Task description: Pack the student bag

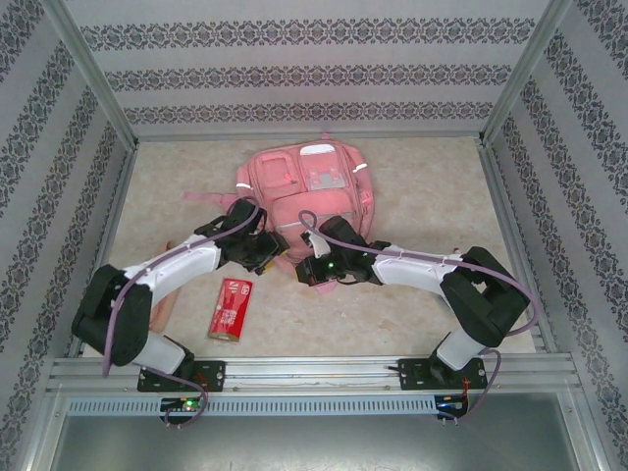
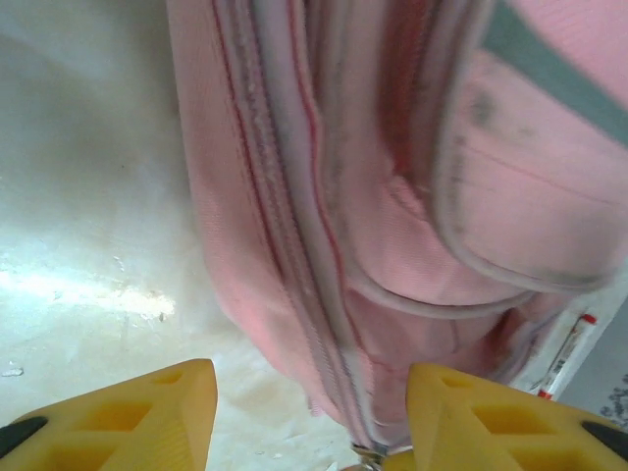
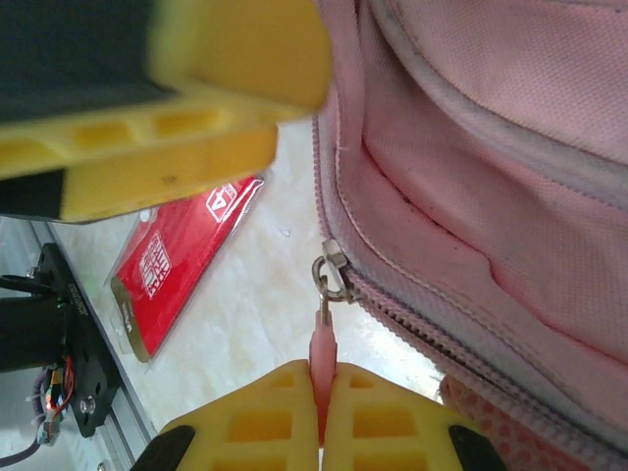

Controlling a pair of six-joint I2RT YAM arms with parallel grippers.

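Student bag lay flat mid-table, main zip apparently closed. Right gripper pinched pink zip pull. Left gripper jaws apart, straddling bag edge, gripping nothing. Red packet unpacked on table. Packing judged barely begun.

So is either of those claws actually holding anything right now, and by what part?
The right gripper pinches the student bag by its pink zipper pull; the left gripper stands open.

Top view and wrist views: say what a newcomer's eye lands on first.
The big pink backpack lies mid-table, toward the back wall. A red packet lies in front of it, beside the left arm. Close up, the right pincer is shut on the bag's pink zip pull.
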